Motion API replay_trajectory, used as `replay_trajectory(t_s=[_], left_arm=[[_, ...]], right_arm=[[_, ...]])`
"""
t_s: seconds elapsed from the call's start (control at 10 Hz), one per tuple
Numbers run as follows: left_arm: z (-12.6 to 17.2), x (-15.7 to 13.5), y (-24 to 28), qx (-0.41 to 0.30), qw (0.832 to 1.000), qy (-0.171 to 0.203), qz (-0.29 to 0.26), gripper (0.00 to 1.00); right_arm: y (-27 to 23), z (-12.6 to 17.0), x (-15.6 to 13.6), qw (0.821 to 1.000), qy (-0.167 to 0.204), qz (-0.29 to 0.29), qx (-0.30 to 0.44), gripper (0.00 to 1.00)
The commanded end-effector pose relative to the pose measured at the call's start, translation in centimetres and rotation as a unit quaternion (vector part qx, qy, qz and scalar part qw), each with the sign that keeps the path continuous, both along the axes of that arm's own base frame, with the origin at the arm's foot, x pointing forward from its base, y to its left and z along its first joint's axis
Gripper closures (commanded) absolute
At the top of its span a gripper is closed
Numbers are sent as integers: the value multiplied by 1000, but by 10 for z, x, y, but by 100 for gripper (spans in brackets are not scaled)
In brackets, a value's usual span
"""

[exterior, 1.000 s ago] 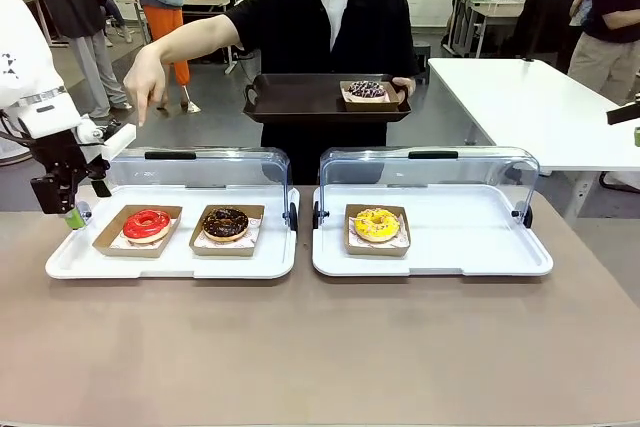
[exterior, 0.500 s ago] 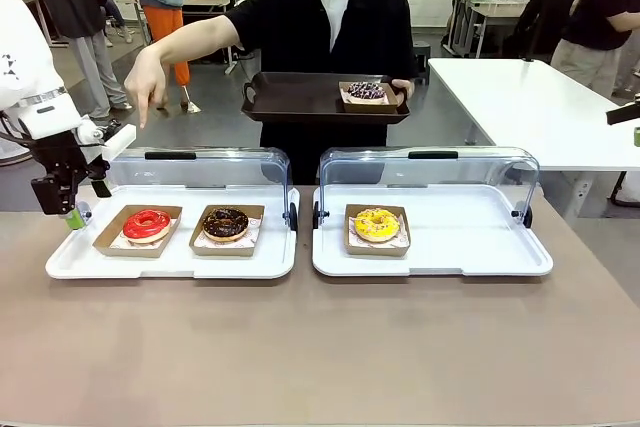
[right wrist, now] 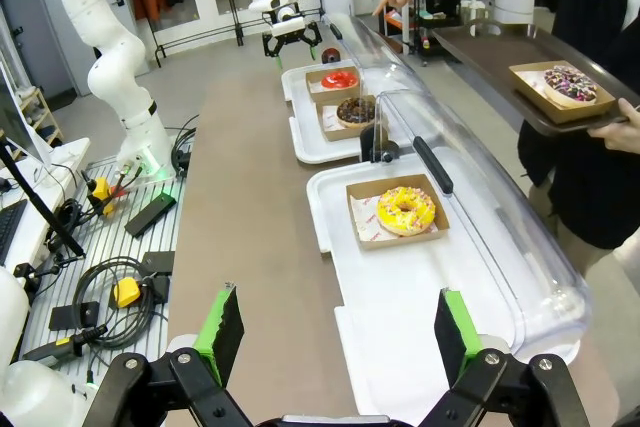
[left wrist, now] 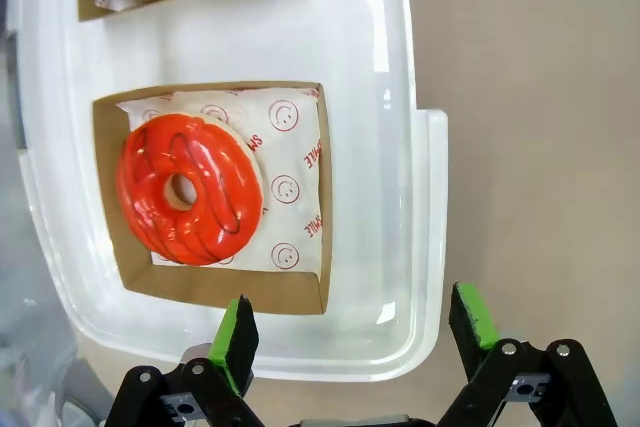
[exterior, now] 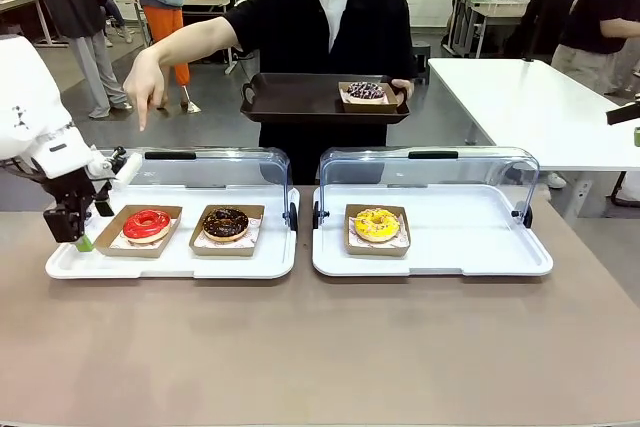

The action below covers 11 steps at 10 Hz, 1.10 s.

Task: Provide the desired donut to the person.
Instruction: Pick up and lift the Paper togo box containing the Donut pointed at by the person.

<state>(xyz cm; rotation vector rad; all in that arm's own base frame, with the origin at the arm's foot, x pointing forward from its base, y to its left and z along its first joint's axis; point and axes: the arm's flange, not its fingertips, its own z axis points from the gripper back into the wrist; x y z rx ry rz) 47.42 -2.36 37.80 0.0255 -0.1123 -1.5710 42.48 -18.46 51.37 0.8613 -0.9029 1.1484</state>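
front view: the person points a hand down over the left end of the left tray, where the red donut sits in its box, and your left gripper hangs at that tray's left edge. left wrist: your fingers are spread apart, with the red donut just ahead of them by the tray's rim. right wrist: your right gripper is wide open by the nearest end of the right tray, with the yellow donut toward the tray's far end.

Four donuts, two white trays, one dark tray.
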Motion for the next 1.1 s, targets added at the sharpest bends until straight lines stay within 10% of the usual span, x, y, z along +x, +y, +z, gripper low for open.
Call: replay_trajectory(t_s=[0.0,1.0], left_arm=[[-15,2,-7,37,999,-4,13,0],[-44,43,6,-1,999,29,20,0]], right_arm=[[2,-1,0,1000,7,-1,5,0],[2,-1,0,1000,7,-1,5,0]])
